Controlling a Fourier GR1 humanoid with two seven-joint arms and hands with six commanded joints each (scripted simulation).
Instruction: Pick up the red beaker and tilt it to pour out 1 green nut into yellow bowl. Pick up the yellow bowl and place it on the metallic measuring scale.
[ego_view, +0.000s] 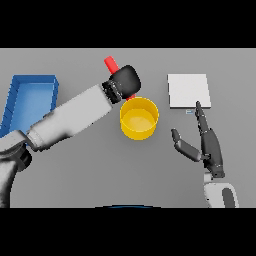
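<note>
My left hand (126, 81) is shut on the red beaker (110, 64), holding it just behind the yellow bowl (139, 119). The hand covers most of the beaker; a red end sticks out at the upper left and a sliver shows below the hand at the bowl's back rim. The bowl stands on the table at the centre, and no green nut shows inside it. The metallic measuring scale (188, 90) is a flat pale square to the bowl's right. My right hand (209, 145) is open, its fingers straight and pointing toward the scale's near edge.
A blue bin (30, 97) stands at the table's left side, partly behind my left forearm (70, 117).
</note>
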